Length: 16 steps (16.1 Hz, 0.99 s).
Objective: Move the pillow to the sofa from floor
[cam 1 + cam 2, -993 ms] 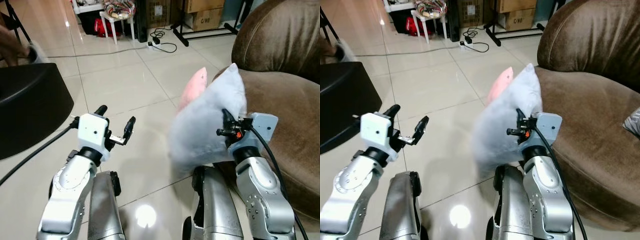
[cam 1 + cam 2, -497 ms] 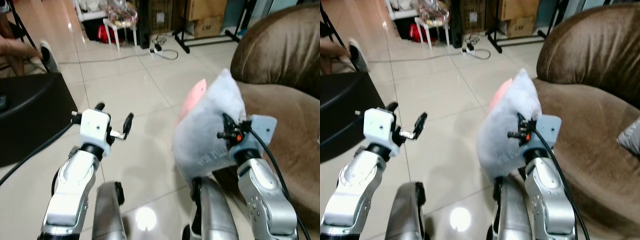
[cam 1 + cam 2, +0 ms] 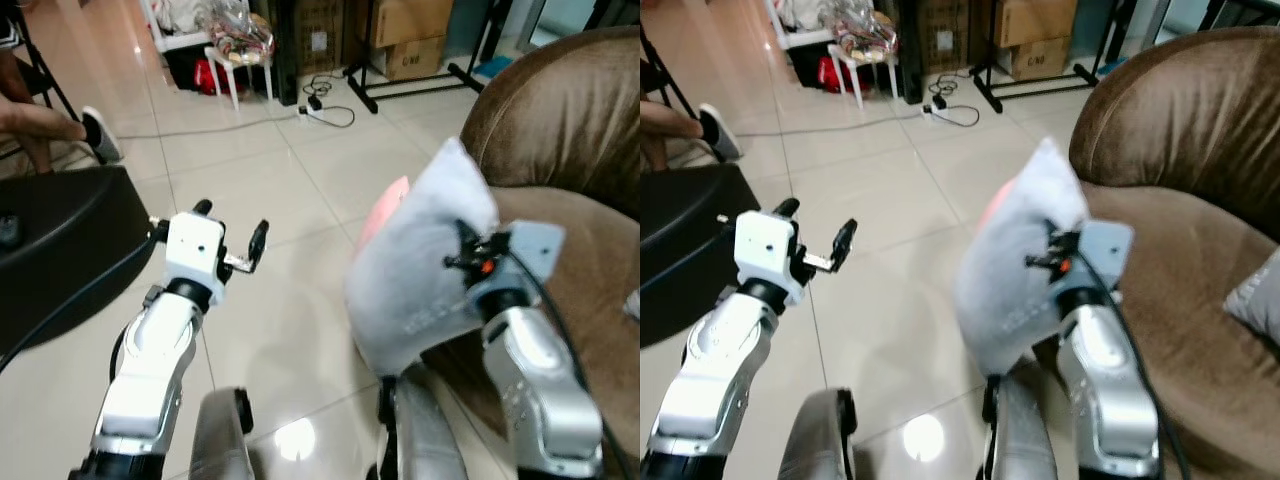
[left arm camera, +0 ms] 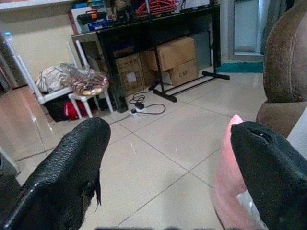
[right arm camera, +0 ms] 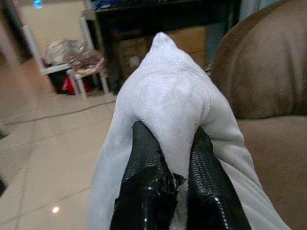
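A pale grey pillow (image 3: 420, 270) with a pink object behind it hangs in the air in front of the brown sofa (image 3: 575, 260). My right gripper (image 5: 169, 165) is shut on the pillow's edge, its fingers (image 5: 144, 158) pinching the fabric, and it holds the pillow upright beside the sofa's seat cushion (image 3: 1180, 270). My left gripper (image 3: 232, 232) is raised over the tiled floor (image 3: 290, 200) to the left, open, with nothing between its fingers (image 4: 72, 167).
A black rounded object (image 3: 60, 250) sits at the left. A person's leg and shoe (image 3: 95, 130) show at the far left. At the back stand a white stool (image 3: 240, 55), cardboard boxes (image 3: 410, 30), a black rack and a power strip with cable (image 3: 320, 105). Another grey cushion (image 3: 1255, 300) lies on the sofa.
The camera has risen and shifted. My right gripper has carried the pillow slightly up and toward the sofa. The left gripper stays open.
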Tool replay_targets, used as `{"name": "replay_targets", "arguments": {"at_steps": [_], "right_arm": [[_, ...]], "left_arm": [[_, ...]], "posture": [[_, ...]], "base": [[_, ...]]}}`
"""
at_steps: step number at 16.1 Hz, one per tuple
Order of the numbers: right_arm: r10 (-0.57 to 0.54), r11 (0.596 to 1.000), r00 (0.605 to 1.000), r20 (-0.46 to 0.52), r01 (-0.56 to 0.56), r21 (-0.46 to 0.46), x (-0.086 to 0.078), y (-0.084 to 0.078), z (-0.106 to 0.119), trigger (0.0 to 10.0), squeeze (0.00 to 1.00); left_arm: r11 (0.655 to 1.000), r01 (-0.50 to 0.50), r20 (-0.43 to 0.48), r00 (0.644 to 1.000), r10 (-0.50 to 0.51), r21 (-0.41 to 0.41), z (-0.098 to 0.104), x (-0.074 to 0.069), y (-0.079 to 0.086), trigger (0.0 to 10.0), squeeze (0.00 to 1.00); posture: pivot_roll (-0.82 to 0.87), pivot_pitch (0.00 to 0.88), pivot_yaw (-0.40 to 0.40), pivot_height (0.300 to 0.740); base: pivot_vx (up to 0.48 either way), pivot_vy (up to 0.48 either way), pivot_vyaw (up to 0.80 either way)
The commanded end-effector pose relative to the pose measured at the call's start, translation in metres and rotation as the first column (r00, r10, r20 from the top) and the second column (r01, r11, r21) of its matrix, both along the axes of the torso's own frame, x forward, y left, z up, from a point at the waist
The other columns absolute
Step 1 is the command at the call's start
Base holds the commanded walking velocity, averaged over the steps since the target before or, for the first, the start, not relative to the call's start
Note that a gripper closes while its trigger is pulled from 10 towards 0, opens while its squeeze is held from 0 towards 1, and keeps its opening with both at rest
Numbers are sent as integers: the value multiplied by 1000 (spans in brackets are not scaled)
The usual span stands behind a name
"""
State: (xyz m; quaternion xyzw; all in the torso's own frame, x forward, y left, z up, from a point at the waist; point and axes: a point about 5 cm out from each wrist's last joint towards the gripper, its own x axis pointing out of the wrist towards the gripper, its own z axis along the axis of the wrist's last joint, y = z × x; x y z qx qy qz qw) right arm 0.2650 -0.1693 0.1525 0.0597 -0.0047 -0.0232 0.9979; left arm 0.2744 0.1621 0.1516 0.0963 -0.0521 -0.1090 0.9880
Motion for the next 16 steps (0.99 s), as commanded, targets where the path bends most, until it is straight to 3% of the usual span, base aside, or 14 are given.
{"name": "replay_targets", "arguments": {"at_steps": [1, 4, 10, 13, 15, 16], "right_arm": [[-7, 1000, 997, 82, 8, -5, 0, -2, 19, 10000, 0], [-11, 1000, 996, 90, 11, -2, 1, -3, 22, 10000, 0], [-17, 1000, 996, 92, 17, -3, 2, -2, 23, 10000, 0], [-75, 984, 991, 108, 91, -156, 4, -13, 29, 10000, 0], [-65, 993, 992, 105, 75, -93, 4, -15, 28, 10000, 0], [-82, 996, 994, 78, 84, -19, 3, -16, 21, 10000, 0]], "left_arm": [[1000, -5, -3, 1000, 5, 19, -1, 1, 0, 10000, 169], [996, 23, 27, 999, -25, 85, 2, 1, -1, 10000, 169], [997, 33, 42, 999, -35, 67, 4, 5, -4, 10000, 184], [1000, 19, 31, 999, -19, 2, 5, 7, -3, 10000, 208], [999, -26, 40, 999, 25, 21, 5, 8, -1, 10000, 184], [1000, -10, 3, 1000, 10, 28, 2, 8, 0, 10000, 180]], "posture": [[-72, 0, -8, 626], [-70, 0, -9, 656], [-76, 0, 1, 716], [-78, 0, 0, 740], [-78, 0, -2, 740], [-74, 0, -1, 740]], "base": [[0, 0, 0], [0, 0, 0], [0, 0, 0], [0, 0, 0], [0, 0, 0], [0, 0, 0]]}}
